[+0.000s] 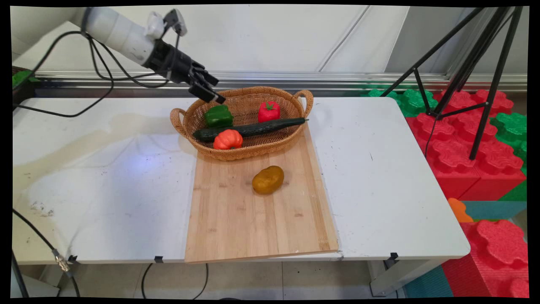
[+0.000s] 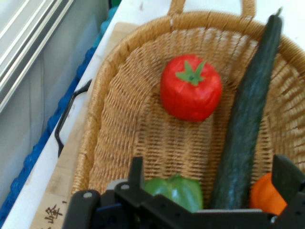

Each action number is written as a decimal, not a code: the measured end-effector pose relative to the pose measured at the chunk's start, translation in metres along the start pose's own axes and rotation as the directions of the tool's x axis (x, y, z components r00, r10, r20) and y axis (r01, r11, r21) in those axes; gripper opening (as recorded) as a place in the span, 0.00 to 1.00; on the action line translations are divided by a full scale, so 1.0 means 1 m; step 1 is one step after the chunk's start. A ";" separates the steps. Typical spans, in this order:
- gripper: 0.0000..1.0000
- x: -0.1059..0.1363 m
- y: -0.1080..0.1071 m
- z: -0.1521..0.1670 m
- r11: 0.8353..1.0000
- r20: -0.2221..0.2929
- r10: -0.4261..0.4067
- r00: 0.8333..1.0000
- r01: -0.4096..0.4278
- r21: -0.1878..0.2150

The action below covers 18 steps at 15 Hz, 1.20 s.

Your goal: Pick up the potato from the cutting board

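Gripper (image 1: 209, 90) open wide, holding nothing, above the basket (image 1: 295, 99) rim. Green pepper (image 1: 218, 115) directly below (nearest); cucumber (image 1: 253, 128), tomato (image 1: 268, 111) and orange vegetable (image 1: 228, 139) beyond it.

This looks like a robotics lab set up as a mock kitchen rather than a real home. A white folding desk (image 1: 379, 177) carries a wooden cutting board (image 1: 253, 219) and a wicker basket (image 1: 242, 126) of toy vegetables. A black tripod (image 1: 472, 71) stands beside it on red and green foam blocks (image 1: 472, 139), loose cables (image 1: 63, 84) hang about, and a plain panelled wall (image 1: 274, 38) closes the back.
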 end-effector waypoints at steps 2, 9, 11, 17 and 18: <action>1.00 0.002 0.006 -0.014 1.000 -0.023 0.001 1.000 -0.001 -0.010; 1.00 0.011 0.029 -0.068 0.999 -0.099 -0.001 0.995 -0.004 -0.050; 1.00 0.013 0.035 -0.082 0.998 -0.121 -0.005 0.993 -0.003 -0.063; 1.00 0.018 0.060 -0.126 0.993 -0.173 -0.029 0.984 0.008 -0.122; 1.00 0.019 0.063 -0.130 0.992 -0.178 -0.032 0.983 0.009 -0.128</action>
